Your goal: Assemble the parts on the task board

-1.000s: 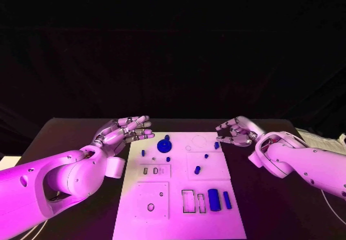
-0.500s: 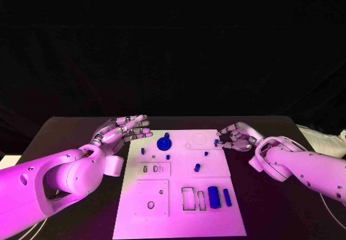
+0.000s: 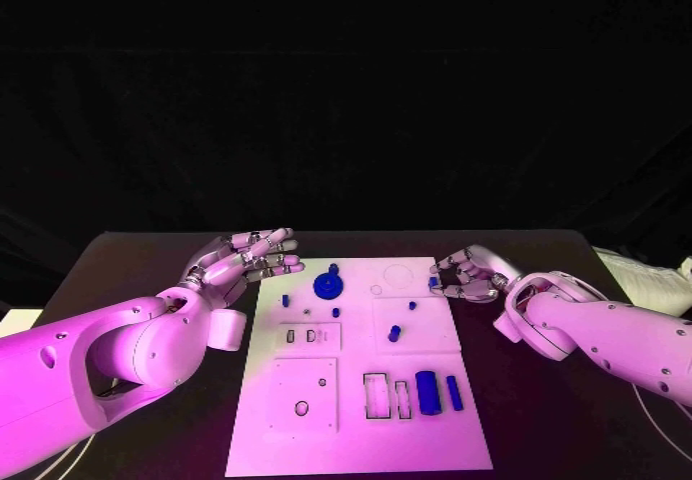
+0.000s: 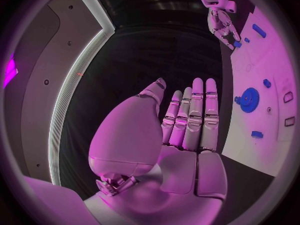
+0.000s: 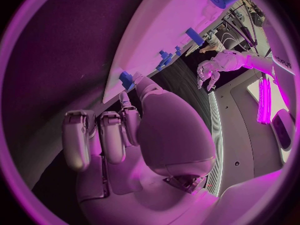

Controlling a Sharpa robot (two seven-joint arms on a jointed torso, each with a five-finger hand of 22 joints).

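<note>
task board (image 3: 361, 400) lies flat mid tabletop (image 3: 130, 270), w/ blue gear (image 3: 327, 290) near its far end and blue cylinder (image 3: 427, 390) in the near right section. left robot hand (image 3: 242, 262) off the board's far left corner, fingers spread, holding nothing. right robot hand (image 3: 467, 275) at far right edge, fingers curled at a small blue peg (image 3: 433, 283); can't tell if it grips it.

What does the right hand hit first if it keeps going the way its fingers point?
Probably the small blue part at the task board's far right edge: the right hand's fingertips sit right beside it. Whether they touch is unclear.
</note>
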